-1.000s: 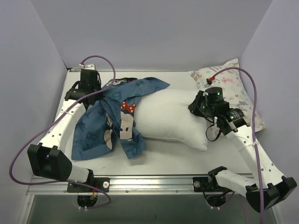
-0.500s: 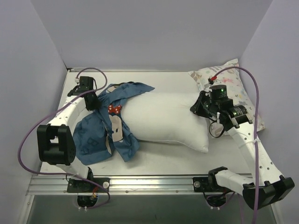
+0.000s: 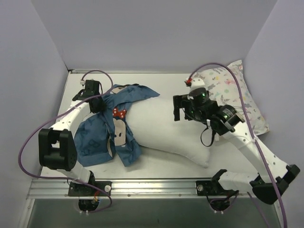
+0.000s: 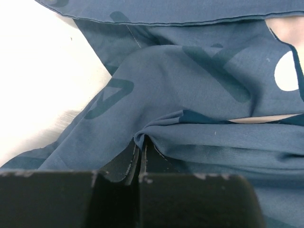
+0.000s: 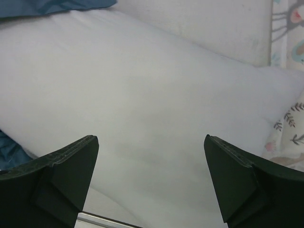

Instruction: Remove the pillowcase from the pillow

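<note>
The pillowcase (image 3: pixel 97 137) lay crumpled on the left part of the bench (image 3: pixel 166 164). Its blue cloth, printed with darker letters, was draped over the left end of the pillow (image 3: pixel 156 126). The rest of the pillow was bare and white and stretched across the middle of the bench towards the right. A patch (image 3: pixel 118 114) with a red spotted bow showed on the cloth where it crossed the pillow.

The left tool (image 3: pixel 97 102) sat at the far edge of the heap, towards the back left of the bench. In the left wrist view its fingers (image 4: pixel 124 166) were narrow, pressed together with a ridge of the pillowcase pinched between them. The cloth spread away from that point in folds.

The right tool (image 3: pixel 176 108) was over the right half of the pillow, pointing towards the left. In the right wrist view its fingers (image 5: pixel 71 166) stood wide apart and held nothing, and the plain white pillow filled the space between and below them. Whether they touched the pillow could not be told. A strip of blue cloth showed in the upper left corner of that view.

A smaller printed pillow (image 3: pixel 240 92) with pastel shapes lay in the far right corner of the bench, just beside the big pillow's right end.
</note>
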You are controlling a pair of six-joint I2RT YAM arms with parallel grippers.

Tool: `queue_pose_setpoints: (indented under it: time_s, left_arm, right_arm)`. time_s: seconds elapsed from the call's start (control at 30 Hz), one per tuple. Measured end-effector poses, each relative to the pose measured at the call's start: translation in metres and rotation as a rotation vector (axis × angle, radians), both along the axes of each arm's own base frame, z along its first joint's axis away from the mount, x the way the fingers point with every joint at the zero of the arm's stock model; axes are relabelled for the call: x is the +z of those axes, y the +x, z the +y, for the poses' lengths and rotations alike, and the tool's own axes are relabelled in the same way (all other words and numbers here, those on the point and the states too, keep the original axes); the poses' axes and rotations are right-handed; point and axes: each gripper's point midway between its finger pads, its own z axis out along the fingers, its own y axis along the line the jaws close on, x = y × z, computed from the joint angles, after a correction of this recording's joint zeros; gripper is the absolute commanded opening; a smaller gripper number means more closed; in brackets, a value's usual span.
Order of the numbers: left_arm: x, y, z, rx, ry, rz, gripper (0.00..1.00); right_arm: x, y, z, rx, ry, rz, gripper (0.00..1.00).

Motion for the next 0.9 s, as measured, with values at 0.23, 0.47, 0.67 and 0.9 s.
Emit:
queue_pose_setpoints:
  time_s: [0.23, 0.47, 0.67, 0.9]
  left_arm:
    - [-0.002, 0.000, -0.003, -0.007, -0.011, -0.010, 0.00]
    - [-0.004, -0.001, -0.006, -0.018, -0.025, -0.006, 0.00]
    - [0.003, 0.002, 0.004, 0.000, -0.089, -0.022, 0.00]
    - [0.031, 0.005, 0.042, 0.083, -0.289, -0.050, 0.00]
  right_arm:
    - [-0.036, 0.011, 0.111, 0.278, -0.117, 0.052, 1.00]
    - [-0.147, 0.017, 0.146, 0.346, -0.324, 0.243, 0.19]
    - [-0.130, 0.026, 0.138, 0.264, -0.288, 0.206, 0.00]
    - [-0.064, 0.035, 0.113, 0.174, -0.105, 0.100, 0.00]
